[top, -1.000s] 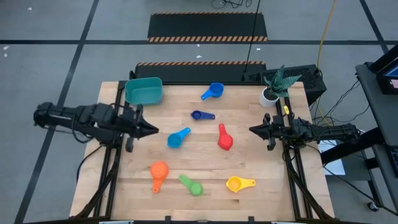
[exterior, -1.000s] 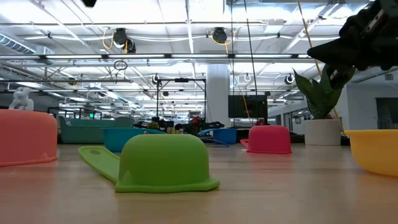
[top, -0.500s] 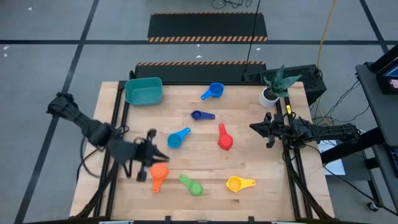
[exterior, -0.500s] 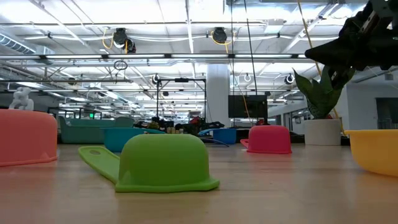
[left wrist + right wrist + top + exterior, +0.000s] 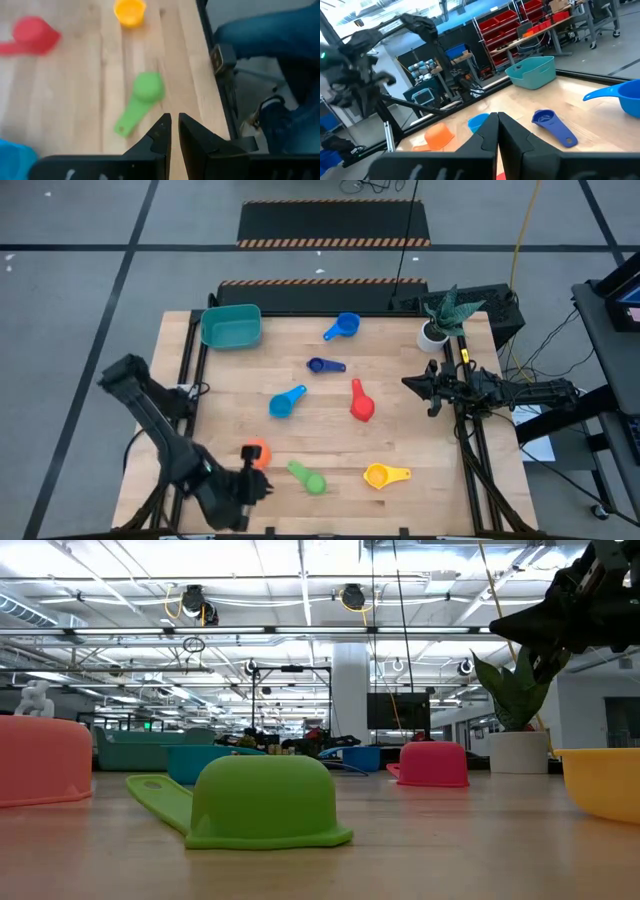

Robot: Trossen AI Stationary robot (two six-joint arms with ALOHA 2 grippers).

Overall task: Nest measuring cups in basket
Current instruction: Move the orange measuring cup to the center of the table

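Teal-green plastic rectangular basket [image 5: 231, 326]: far left corner of the wooden table [image 5: 420, 435], open side up, long axis running left to right, nothing in it.
Blue plastic measuring cup [image 5: 342, 327]: far centre, bowl to the right, handle pointing left and nearer.
Dark blue plastic measuring cup [image 5: 326, 365]: just nearer than the blue one, lying left to right, bowl at the left end.
Light blue plastic measuring cup [image 5: 287, 401]: left of centre, bowl at the near left, handle pointing far right.
Red plastic measuring cup [image 5: 360, 400]: centre, long axis near to far, bowl at the near end.
Orange plastic measuring cup [image 5: 257, 452]: near left, partly covered by the left arm.
Green plastic measuring cup [image 5: 307, 477]: near centre, mouth down, bowl at the near right, handle pointing far left.
Yellow plastic measuring cup [image 5: 385, 475]: near right, bowl left, handle pointing right.
Left gripper [image 5: 266, 486]: near left edge, just beside the orange cup, fingers nearly together, holding nothing.
Right gripper [image 5: 407, 386]: right side, above the table, fingers closed, empty, pointing left.
White plant pot [image 5: 433, 334]: far right corner.
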